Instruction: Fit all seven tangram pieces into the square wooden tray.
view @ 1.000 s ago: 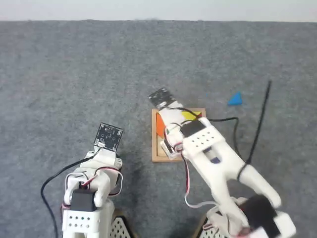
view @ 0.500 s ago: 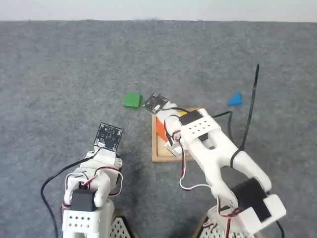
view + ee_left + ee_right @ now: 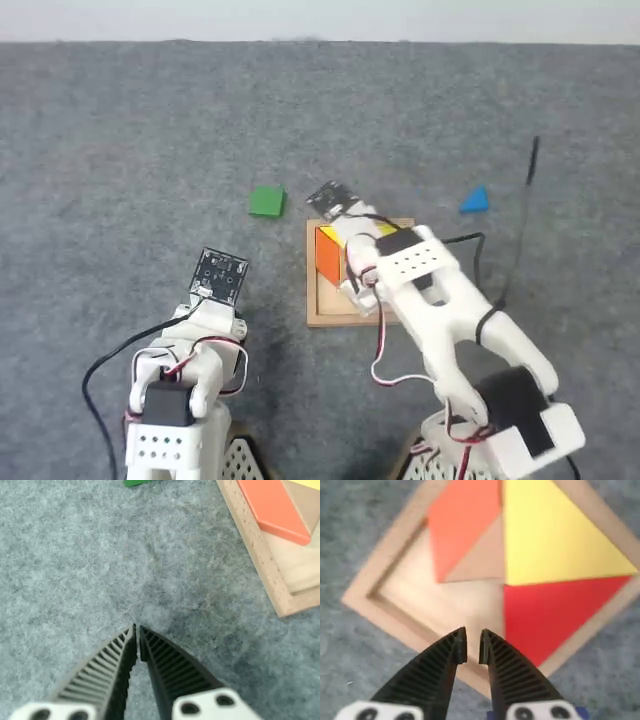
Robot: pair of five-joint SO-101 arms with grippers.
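the square wooden tray lies on the grey surface, a little right of the middle in the high view. inside it we see an orange piece, a yellow piece and a red piece. the yellow and red meet along one straight edge. a tan triangle sits between orange and yellow (we cannot tell whether it is a piece or bare wood). the rest of the tray floor is bare wood.

the right jaws hang over that bare wood, near the tray's rim and beside the red piece. they are parted by a narrow slit and have nothing between them. the right arm covers much of the tray from above.

outside the tray, a green piece lies near its far left corner, and a blue piece lies apart to the right.

the left jaws are pressed together, empty, over the felt beside the tray without touching it.
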